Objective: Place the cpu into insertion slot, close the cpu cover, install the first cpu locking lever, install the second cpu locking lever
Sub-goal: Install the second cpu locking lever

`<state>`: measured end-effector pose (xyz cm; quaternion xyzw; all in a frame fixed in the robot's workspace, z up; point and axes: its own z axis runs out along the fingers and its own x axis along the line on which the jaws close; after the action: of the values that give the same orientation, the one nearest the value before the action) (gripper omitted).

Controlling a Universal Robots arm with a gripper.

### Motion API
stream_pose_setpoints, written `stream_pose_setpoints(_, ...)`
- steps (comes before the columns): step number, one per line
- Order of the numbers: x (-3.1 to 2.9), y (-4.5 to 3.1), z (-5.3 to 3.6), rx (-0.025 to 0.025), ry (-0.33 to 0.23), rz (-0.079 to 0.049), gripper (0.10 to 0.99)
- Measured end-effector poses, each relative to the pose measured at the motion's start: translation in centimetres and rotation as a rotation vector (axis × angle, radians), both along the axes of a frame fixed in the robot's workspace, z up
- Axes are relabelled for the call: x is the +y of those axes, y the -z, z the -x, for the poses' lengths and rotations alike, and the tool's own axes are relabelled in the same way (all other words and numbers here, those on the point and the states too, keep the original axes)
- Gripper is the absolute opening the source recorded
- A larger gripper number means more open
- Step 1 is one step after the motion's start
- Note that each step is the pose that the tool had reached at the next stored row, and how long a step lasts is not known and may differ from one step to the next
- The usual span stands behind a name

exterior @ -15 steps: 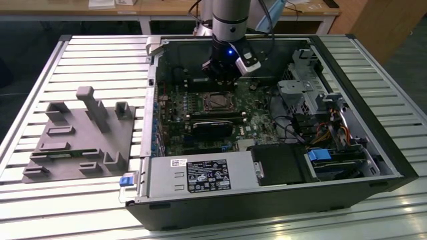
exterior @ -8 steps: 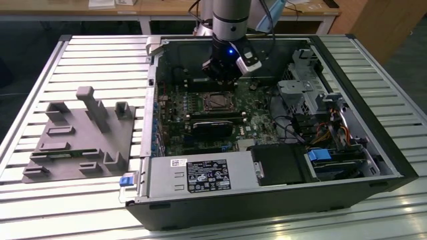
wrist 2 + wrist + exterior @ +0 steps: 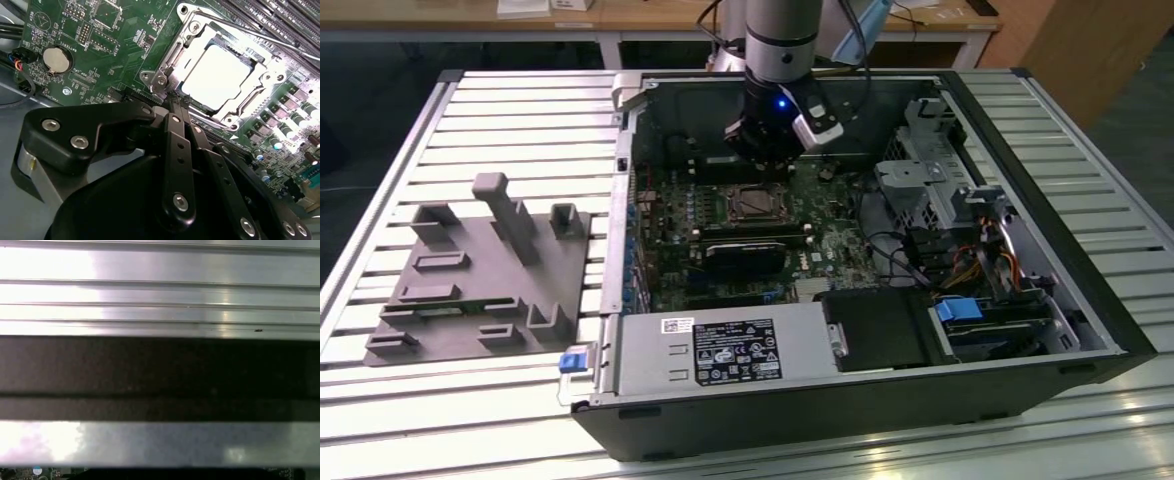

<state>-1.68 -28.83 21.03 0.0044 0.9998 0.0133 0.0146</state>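
Pincer [image 3: 176,100] pressed together at cpu cover [image 3: 165,65] edge | cpu [image 3: 215,77] washed out by glare | insertion slot hidden

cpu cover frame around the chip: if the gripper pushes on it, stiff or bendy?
The cpu cover looks like thin sheet metal, so probably springy. It lies flat around the cpu, so a push likely meets support. Its shiny surface may let the gripper slip.

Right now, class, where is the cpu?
The cpu sits in the insertion slot under the closed cpu cover in the second wrist view, just beyond the pincer; in the exterior view it lies mid-board, below the arm.
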Motion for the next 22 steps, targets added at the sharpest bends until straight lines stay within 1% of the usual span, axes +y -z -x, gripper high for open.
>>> stream_pose_setpoints(5,-0.15,0.0,0.0,0.0,0.0,0.0,0.106)
stream_pose_setpoints(16,-0.9,0.0,0.0,0.0,0.0,0.0,0.106)
stream_pose_setpoints(18,-0.94,-0.04,0.0,0.0002,0.0,0.0,0.106)
stream_pose_setpoints(20,-0.95,-0.34,0.0,0.0,0.0,0.0,0.106)
stream_pose_setpoints(22,-0.95,-0.93,0.0,0.0,0.0,0.0,0.106)
